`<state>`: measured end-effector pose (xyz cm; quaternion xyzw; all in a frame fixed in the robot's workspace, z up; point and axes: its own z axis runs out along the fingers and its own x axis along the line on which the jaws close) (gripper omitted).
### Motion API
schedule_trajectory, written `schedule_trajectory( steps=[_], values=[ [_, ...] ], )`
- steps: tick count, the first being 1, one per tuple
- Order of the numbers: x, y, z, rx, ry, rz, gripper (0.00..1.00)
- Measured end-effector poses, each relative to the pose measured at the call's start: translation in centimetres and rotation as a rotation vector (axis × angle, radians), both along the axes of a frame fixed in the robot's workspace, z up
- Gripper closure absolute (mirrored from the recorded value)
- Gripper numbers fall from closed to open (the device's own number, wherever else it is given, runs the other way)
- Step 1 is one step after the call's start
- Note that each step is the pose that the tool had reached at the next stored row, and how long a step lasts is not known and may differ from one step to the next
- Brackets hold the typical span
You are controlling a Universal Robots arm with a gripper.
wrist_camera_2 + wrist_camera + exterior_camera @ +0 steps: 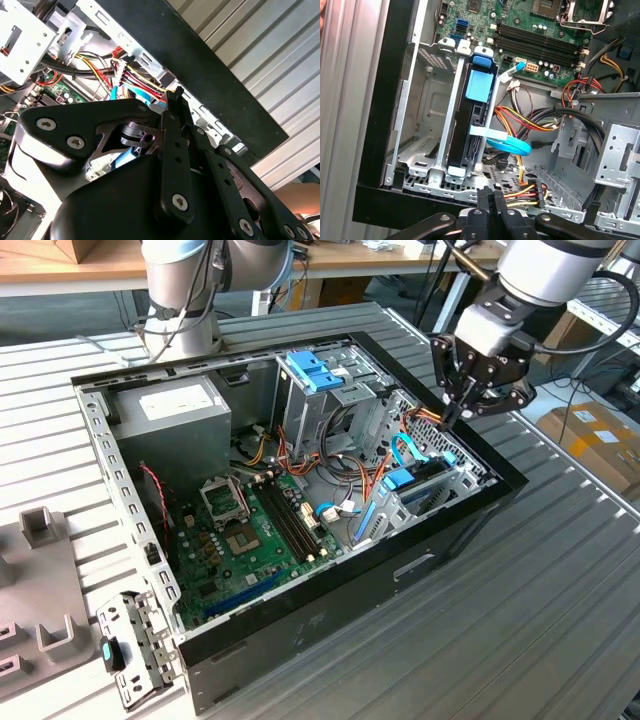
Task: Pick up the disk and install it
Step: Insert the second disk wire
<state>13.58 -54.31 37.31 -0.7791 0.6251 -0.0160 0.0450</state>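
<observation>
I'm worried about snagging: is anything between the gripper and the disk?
Possibly. The gripper hovers shut over the rim of the case. The disk stands on edge in its metal cage. A thin blue cable loops from the disk's side toward the gripper, and red and yellow wires run close by the gripper.

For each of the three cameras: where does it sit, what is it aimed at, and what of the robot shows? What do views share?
Exterior view: off the arm, above, looking down into the open case; arm and pincer show.
First wrist view: on the wrist, looking down on the disk and motherboard; pincer shows.
Second wrist view: on the wrist, looking along the pincer to the case rim.
Shared: all three show the pincer and case.
</observation>
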Motion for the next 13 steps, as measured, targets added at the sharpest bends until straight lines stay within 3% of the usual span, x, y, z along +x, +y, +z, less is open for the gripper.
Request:
schedule_trajectory(
  steps=[7, 10, 13],
  values=[
    [-0.77, 0.00, -0.11, 0.0002, 0.0000, -0.033, 0.84],
    [-0.92, 0.00, -0.15, 0.0000, 0.0001, -0.091, 0.84],
    [-1.26, 0.00, -0.19, 0.0002, 0.0001, -0.101, 0.84]
  ],
)
